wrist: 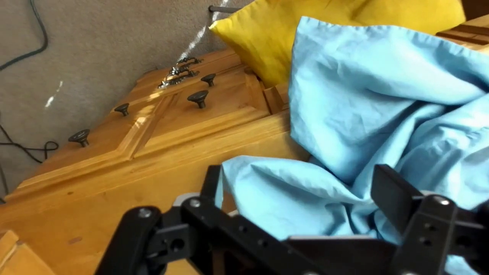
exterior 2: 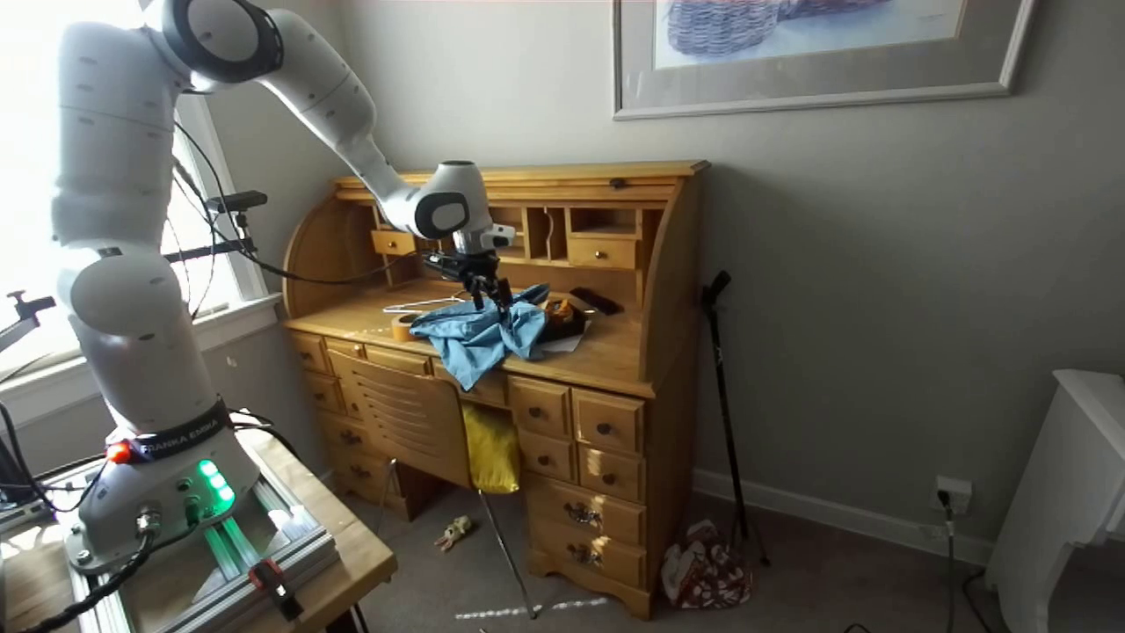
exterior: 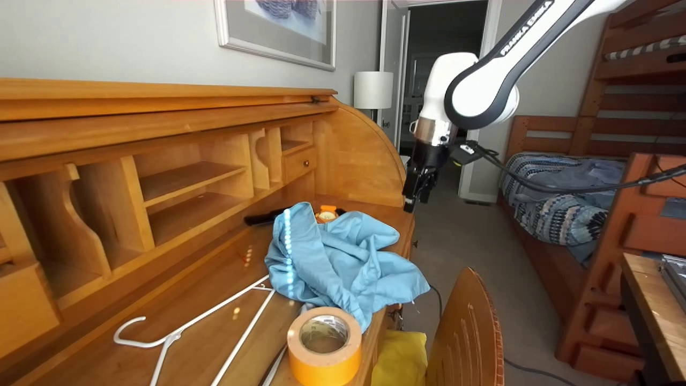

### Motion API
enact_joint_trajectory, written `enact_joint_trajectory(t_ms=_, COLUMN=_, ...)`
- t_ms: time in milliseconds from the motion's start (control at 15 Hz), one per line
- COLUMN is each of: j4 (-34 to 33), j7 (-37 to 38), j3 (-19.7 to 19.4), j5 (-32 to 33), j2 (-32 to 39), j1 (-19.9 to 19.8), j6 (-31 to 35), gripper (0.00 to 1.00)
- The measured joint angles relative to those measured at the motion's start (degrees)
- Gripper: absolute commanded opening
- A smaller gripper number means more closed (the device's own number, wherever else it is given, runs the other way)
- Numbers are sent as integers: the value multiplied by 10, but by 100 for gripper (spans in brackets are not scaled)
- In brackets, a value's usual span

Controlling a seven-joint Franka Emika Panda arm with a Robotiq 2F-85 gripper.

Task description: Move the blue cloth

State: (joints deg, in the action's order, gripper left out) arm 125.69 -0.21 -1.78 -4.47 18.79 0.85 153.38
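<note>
The blue cloth (exterior: 332,257) lies in a big crumpled heap on the table (exterior 2: 606,352), and one part of it hangs over the front edge. My gripper (wrist: 298,182) is up higher than the cloth with its two fingers (wrist: 391,196) spread wide, and it holds nothing. I think I am getting ready to grab, so the moving is not done yet.

If I stop too high, I may pinch only a thin fold, and the soft cloth could slip right out. If I go too low, a finger could bump the hard table top. The roll of tape (exterior: 325,364) is just beside the cloth, maybe touching, and the white hanger (exterior: 214,312) reaches its side, so a sideways pull could drag them along. I can't tell if the hanger goes under it. The hanging part is near the chair (exterior 2: 409,413), and it might catch there. If too much slides over the edge, its weight could pull the whole heap down onto the yellow cushion (exterior 2: 490,448)
</note>
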Motion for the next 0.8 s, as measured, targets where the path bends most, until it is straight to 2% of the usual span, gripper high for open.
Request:
enact_joint_trajectory(t_ms=133, j4=-12, j7=29, j3=-3, j5=13, j2=45, j1=9, j6=15, gripper=100)
enact_joint_trajectory(t_ms=400, j4=-68, j7=33, j3=1, j5=12, j2=118, j1=7, j6=7, gripper=100)
enact_joint_trajectory(t_ms=800, j4=-125, j7=99, j3=-17, j5=12, j2=140, j1=12, j6=26, gripper=100)
